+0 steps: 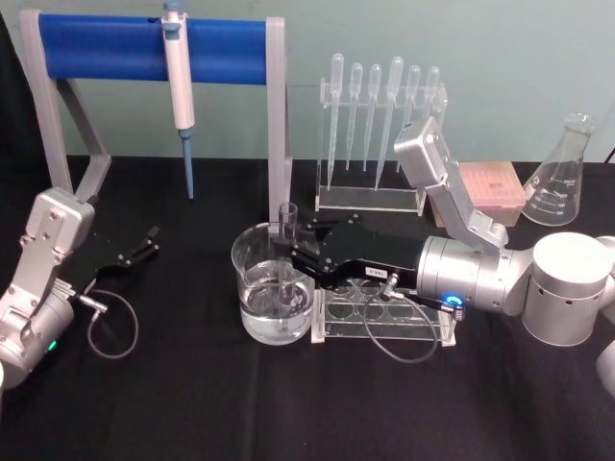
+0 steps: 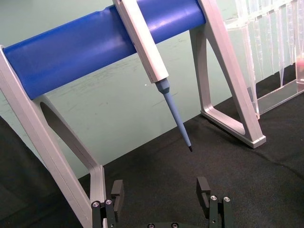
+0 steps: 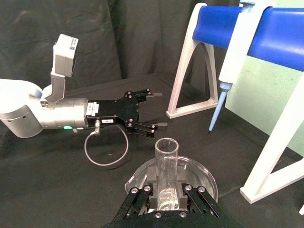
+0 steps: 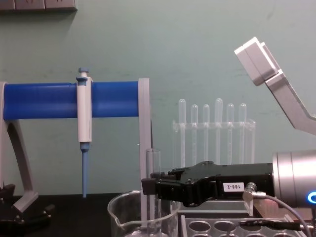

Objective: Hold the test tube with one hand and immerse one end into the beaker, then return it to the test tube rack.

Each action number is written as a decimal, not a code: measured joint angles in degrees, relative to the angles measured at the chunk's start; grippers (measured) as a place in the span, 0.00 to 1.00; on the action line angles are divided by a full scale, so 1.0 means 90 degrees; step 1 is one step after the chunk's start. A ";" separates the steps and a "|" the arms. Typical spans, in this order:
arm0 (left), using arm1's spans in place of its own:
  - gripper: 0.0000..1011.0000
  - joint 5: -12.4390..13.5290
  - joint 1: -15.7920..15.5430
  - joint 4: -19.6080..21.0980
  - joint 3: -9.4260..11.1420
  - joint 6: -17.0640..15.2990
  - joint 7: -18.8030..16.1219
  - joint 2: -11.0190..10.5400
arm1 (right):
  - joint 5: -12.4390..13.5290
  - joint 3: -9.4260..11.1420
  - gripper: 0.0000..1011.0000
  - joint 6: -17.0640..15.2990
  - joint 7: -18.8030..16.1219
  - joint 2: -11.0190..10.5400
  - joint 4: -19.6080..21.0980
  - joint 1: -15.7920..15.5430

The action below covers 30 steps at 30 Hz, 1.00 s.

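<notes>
The test tube (image 1: 286, 229) stands upright inside the beaker (image 1: 252, 257), its lower end down at the water near the bottom. My right gripper (image 1: 294, 257) reaches in from the right and is shut on the test tube about mid-height. In the right wrist view the test tube (image 3: 166, 164) sits between the fingers over the beaker (image 3: 140, 173). From the chest, the test tube (image 4: 152, 165) rises above the right gripper (image 4: 151, 187) and the beaker (image 4: 121, 212). My left gripper (image 1: 146, 242) rests open on the black cloth at the far left, its fingers (image 2: 117, 194) spread with nothing between them.
A clear rack with round holes (image 1: 384, 312) lies under my right wrist. Behind stand a blue-bar stand (image 1: 115, 48) holding a pipettor (image 1: 180, 72), a pipette rack (image 1: 380, 125), a pink box (image 1: 492, 190) and a conical flask (image 1: 562, 173).
</notes>
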<state>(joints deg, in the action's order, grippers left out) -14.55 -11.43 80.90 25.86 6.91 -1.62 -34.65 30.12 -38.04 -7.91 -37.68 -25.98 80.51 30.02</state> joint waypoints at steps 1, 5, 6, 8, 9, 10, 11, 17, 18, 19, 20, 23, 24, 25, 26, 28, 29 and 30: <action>0.99 0.0000 0.0000 0.0000 0.0000 0.0000 0.0000 0.0000 | 0.0000 0.0000 0.22 0.0000 0.0000 0.0000 0.0000 0.0000; 0.99 0.0000 0.0000 0.0000 0.0000 0.0000 0.0000 0.0000 | 0.0000 0.0000 0.22 0.0000 0.0000 0.0000 0.0000 0.0000; 0.99 0.0000 0.0000 0.0000 0.0000 0.0000 0.0000 0.0000 | 0.0000 0.0000 0.22 0.0000 0.0000 0.0000 0.0000 0.0000; 0.99 0.0000 0.0000 0.0000 0.0000 0.0000 0.0000 0.0000 | 0.0000 0.0000 0.22 0.0000 0.0000 0.0000 0.0000 0.0000; 0.99 0.0000 0.0000 0.0000 0.0000 0.0000 0.0000 0.0000 | 0.0000 0.0000 0.22 0.0000 0.0000 0.0000 0.0000 0.0000; 0.99 0.0000 0.0000 0.0000 0.0000 0.0000 0.0000 0.0000 | 0.0000 0.0000 0.22 0.0000 0.0000 0.0000 0.0000 0.0000; 0.99 0.0000 0.0001 0.0000 0.0000 0.0000 0.0000 0.0000 | 0.0000 0.0000 0.22 0.0000 0.0000 0.0000 0.0000 0.0000; 0.99 0.0000 0.0000 0.0000 0.0000 0.0000 0.0000 0.0000 | 0.0000 0.0000 0.22 0.0000 0.0000 0.0000 0.0000 0.0000; 0.99 0.0000 0.0000 0.0000 0.0000 0.0000 0.0000 0.0000 | 0.0000 0.0000 0.22 0.0000 0.0000 0.0000 0.0000 0.0000; 0.99 0.0000 0.0000 0.0000 0.0000 0.0000 0.0000 0.0000 | 0.0000 0.0000 0.22 0.0000 0.0000 0.0000 0.0000 0.0000; 0.99 0.0000 0.0000 0.0000 0.0000 0.0000 0.0000 0.0000 | 0.0000 0.0000 0.22 0.0000 0.0000 0.0000 0.0000 0.0000; 0.99 0.0000 0.0000 0.0000 0.0000 0.0000 0.0000 0.0000 | 0.0000 0.0000 0.22 0.0000 0.0000 0.0000 0.0000 0.0000; 0.99 0.0000 0.0000 0.0000 0.0000 0.0000 0.0000 0.0000 | 0.0000 0.0000 0.22 0.0000 0.0000 0.0000 0.0000 0.0000; 0.99 0.0000 0.0000 0.0000 0.0000 0.0000 0.0000 0.0000 | 0.0000 0.0000 0.22 0.0000 0.0000 0.0000 0.0000 0.0000; 0.99 0.0000 0.0000 0.0000 0.0000 0.0000 0.0000 0.0000 | 0.0000 0.0000 0.22 0.0000 0.0000 0.0000 0.0000 0.0000; 0.99 0.0000 0.0000 0.0000 0.0000 0.0000 0.0000 0.0000 | 0.0000 0.0000 0.22 0.0000 0.0000 0.0000 0.0000 0.0000; 0.99 0.0000 0.0000 0.0000 0.0000 0.0000 0.0000 0.0000 | 0.0000 0.0000 0.22 0.0000 0.0000 0.0000 0.0000 0.0000; 0.99 0.0000 0.0000 0.0000 0.0000 0.0000 0.0000 0.0000 | 0.0000 0.0000 0.22 0.0000 0.0000 0.0000 0.0000 0.0000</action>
<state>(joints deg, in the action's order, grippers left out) -14.55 -11.43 80.90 25.86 6.91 -1.62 -34.64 30.12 -38.04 -7.91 -37.68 -25.98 80.51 30.02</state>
